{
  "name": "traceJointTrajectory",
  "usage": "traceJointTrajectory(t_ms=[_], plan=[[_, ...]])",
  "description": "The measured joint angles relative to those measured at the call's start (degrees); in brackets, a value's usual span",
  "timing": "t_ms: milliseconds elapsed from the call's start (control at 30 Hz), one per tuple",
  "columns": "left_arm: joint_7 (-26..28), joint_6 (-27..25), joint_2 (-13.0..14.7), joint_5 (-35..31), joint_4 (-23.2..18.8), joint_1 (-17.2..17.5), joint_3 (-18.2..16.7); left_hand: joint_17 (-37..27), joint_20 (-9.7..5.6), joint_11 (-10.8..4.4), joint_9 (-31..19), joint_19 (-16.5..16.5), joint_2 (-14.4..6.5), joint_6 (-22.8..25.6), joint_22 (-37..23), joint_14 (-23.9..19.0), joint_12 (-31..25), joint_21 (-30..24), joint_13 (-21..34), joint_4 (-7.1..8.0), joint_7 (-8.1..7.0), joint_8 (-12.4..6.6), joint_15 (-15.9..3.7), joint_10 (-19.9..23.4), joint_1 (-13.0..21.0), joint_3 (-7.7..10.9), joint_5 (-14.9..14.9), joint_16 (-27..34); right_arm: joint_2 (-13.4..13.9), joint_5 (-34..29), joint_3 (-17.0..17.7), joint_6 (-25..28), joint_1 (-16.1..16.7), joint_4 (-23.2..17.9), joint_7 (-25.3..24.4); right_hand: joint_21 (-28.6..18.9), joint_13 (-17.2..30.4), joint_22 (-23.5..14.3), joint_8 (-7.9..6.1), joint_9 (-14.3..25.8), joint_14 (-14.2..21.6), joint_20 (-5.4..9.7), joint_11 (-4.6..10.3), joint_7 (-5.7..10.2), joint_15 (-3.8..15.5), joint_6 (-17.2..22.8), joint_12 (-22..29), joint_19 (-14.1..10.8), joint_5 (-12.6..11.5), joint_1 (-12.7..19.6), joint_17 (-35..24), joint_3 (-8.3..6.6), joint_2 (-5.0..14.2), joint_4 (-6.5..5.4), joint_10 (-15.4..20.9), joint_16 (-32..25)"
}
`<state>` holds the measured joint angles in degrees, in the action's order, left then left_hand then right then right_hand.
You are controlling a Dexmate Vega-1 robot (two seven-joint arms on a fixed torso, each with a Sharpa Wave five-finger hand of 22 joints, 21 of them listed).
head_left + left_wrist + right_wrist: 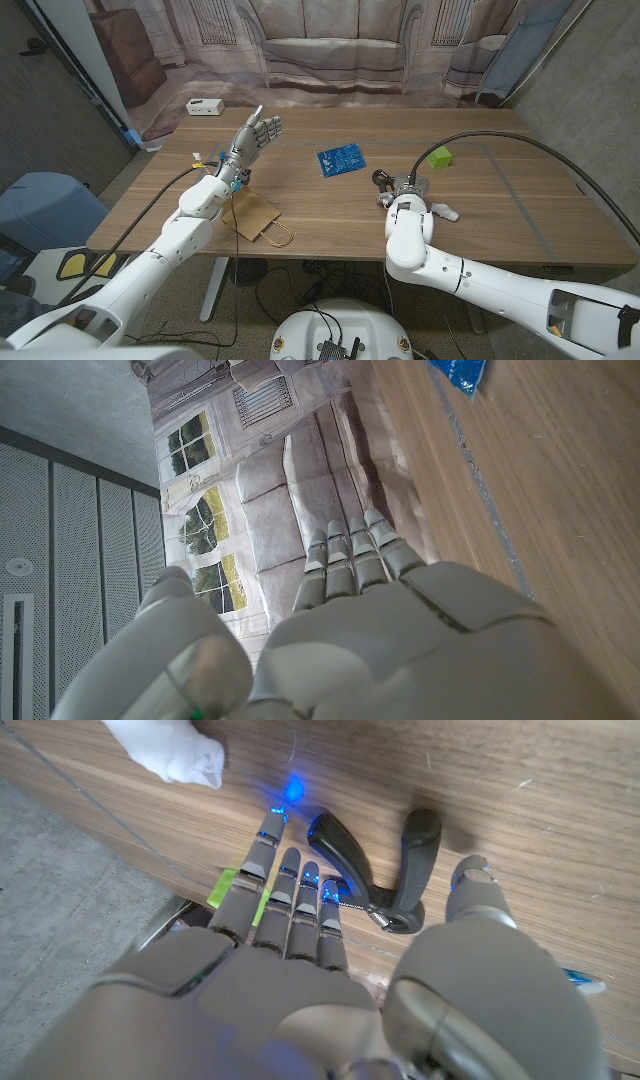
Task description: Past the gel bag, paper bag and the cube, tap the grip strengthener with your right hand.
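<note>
The black grip strengthener [384, 180] [385, 870] lies on the wooden table [500, 215], right of the middle. My right hand [408, 191] [300, 950] is right at it, fingers straight and apart, holding nothing; its fingertips [327, 892] reach over one handle, contact unclear. A green cube [439, 157] [230, 890] sits just beyond this hand. The blue gel bag [341, 160] [455, 372] lies mid-table. Nearer the front left lies a brown paper bag [256, 215]. My left hand [255, 135] [380, 630] is raised above the table's left part, fingers extended, empty.
A small white object [446, 212] [170, 745] lies beside my right hand on its outer side. A white box [205, 106] sits at the far left edge. A printed sofa backdrop [330, 40] hangs behind the table.
</note>
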<state>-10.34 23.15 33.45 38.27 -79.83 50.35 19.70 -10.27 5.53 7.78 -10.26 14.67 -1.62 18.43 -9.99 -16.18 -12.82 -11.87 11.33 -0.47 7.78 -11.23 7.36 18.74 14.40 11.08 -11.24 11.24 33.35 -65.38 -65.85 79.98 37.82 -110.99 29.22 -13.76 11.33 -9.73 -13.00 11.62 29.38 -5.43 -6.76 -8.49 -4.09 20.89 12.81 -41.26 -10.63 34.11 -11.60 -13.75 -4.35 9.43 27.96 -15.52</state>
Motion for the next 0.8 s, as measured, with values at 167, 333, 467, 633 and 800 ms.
traceJointTrajectory(t_ms=[167,333,467,633,800], plan=[[-0.24,-0.21,-0.02,0.0,0.18,-0.26,0.07,0.0,0.0,0.0,0.0,0.0,0.01,0.01,0.0,0.0,0.0,0.0,0.0,0.0,-0.01,0.0,0.0,0.0,0.01,0.0,0.18,0.0,0.03,1.15,-0.03,0.0,-0.73,0.09,0.58,0.0,0.0,0.0,0.0,0.0,0.31,0.09,-0.31,0.0,0.31,0.0,0.0,-0.54,0.0,0.3,0.0,-0.22,0.3,-0.22,0.31,0.0],[-0.31,-0.29,-0.14,0.0,0.48,-0.53,0.17,0.0,0.0,0.0,0.0,0.0,0.01,0.01,0.0,0.0,0.0,0.24,0.0,0.0,-0.01,0.0,0.0,0.0,0.01,0.0,0.25,0.0,0.11,2.1,-0.03,0.0,-1.05,0.09,1.14,0.0,0.11,0.0,0.0,0.0,0.91,0.0,-0.03,-0.09,0.29,0.53,0.0,-0.62,0.0,0.3,0.0,-0.22,0.29,-0.22,0.58,-0.45],[-0.42,-0.4,-0.28,0.0,0.75,-0.76,0.27,0.0,0.0,0.0,0.0,0.0,0.01,0.01,0.0,0.0,0.0,0.33,0.0,-0.11,-0.01,0.0,0.0,0.0,0.01,0.11,0.25,-0.23,0.14,2.29,-0.06,0.01,-1.42,0.1,1.64,0.0,0.28,0.0,0.0,0.0,0.92,0.0,0.0,0.0,0.3,0.62,0.34,-0.62,0.0,0.3,-0.27,-0.22,0.29,-0.22,0.62,-0.45],[-0.51,-0.45,-0.41,0.0,1.02,-0.99,0.36,0.0,0.0,0.0,0.0,0.0,-0.29,0.0,0.0,0.0,0.0,0.33,0.0,-0.25,-0.01,0.0,0.0,0.0,0.32,0.26,0.25,-0.22,0.1,2.32,-0.09,0.01,-1.84,0.38,2.46,0.0,0.28,0.0,0.0,0.0,1.25,0.01,-0.17,-0.15,0.63,0.77,0.34,-1.24,0.0,0.3,-0.27,-0.22,0.29,-0.22,0.85,-0.45],[-0.6,-0.54,-0.54,0.0,1.34,-1.19,0.45,0.0,0.0,0.0,0.0,0.0,-0.29,0.0,0.0,0.0,0.0,0.33,0.0,-0.25,-0.01,0.0,0.0,0.0,0.32,0.26,0.25,-0.22,-0.02,2.3,-0.15,0.0,-2.16,0.67,3.23,0.0,0.28,0.0,0.0,-0.01,2.06,0.21,-0.01,-0.1,0.81,1.33,0.34,-1.85,0.0,0.75,-0.27,-0.43,0.75,-0.43,1.43,-0.89]])
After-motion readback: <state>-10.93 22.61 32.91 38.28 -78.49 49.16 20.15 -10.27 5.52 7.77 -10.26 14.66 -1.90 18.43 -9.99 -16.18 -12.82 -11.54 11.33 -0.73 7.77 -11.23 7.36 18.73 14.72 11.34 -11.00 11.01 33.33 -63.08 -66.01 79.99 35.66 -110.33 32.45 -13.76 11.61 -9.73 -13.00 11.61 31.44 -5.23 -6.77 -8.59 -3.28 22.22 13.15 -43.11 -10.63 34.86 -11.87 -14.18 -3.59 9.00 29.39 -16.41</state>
